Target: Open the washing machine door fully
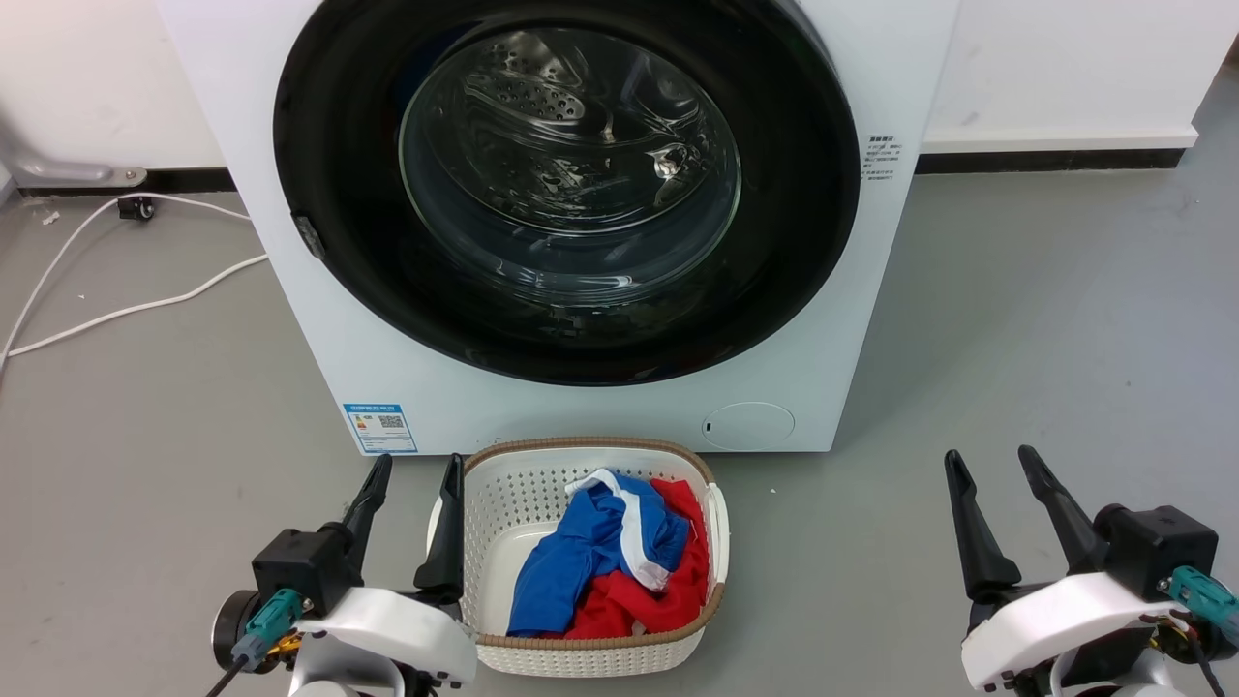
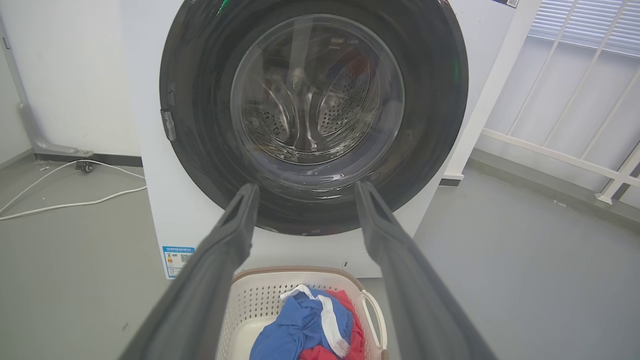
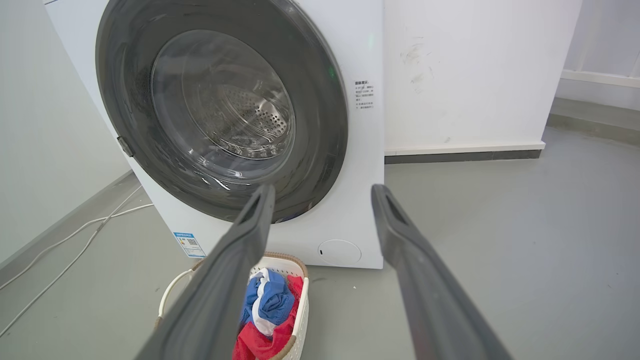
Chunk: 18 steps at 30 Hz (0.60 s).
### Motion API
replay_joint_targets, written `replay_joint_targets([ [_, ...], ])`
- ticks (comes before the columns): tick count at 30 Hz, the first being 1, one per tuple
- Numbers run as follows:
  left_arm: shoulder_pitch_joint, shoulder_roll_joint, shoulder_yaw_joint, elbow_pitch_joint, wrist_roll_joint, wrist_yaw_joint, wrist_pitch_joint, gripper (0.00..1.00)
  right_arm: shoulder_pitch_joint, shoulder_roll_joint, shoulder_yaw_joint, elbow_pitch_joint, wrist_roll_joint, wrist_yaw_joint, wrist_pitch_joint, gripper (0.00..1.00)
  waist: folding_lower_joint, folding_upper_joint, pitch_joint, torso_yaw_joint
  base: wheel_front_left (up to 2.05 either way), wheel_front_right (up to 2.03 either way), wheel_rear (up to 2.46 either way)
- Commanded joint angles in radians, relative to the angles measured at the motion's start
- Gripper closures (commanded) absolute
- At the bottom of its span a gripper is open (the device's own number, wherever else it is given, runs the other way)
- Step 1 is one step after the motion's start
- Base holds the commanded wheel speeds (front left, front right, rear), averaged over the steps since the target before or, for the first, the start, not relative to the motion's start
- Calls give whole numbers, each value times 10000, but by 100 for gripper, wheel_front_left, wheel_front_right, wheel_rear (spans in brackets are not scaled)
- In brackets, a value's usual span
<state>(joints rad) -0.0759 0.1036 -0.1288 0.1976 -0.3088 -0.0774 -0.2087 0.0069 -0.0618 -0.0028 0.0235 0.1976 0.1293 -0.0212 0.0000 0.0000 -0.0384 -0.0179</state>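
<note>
Dark long-fingered left gripper point(image 1: 418, 463) and right gripper point(image 1: 989, 455) hang spread apart and empty, either side of a white perforated plastic laundry basket point(image 1: 503, 494). Beyond it, the round black-rimmed glass washing machine door point(image 1: 566, 184) sits closed on the big white washing machine point(image 1: 319, 329).

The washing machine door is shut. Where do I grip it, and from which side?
Grip the washing machine door at the right edge of its black rim, coming in from the right with the right gripper, which is open. The grey metal piece on the left edge looks like the hinge, so the right side probably swings free. No handle recess is visible, so feel for a lip.
</note>
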Motion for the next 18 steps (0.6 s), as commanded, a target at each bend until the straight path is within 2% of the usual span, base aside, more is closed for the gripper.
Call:
replay_joint_targets([
  [1, -156, -9, -40, -37, 255, 72, -105, 0, 95, 38, -20, -123, -284, 19, -77, 0, 0, 0, -5, -6, 0, 0, 0],
  [18, -160, -24, -92, 178, 1235, 69, -428, 0, 251, 117, -69, -261, -1261, 13, -210, 0, 0, 0, -88, -14, 0, 0, 0],
])
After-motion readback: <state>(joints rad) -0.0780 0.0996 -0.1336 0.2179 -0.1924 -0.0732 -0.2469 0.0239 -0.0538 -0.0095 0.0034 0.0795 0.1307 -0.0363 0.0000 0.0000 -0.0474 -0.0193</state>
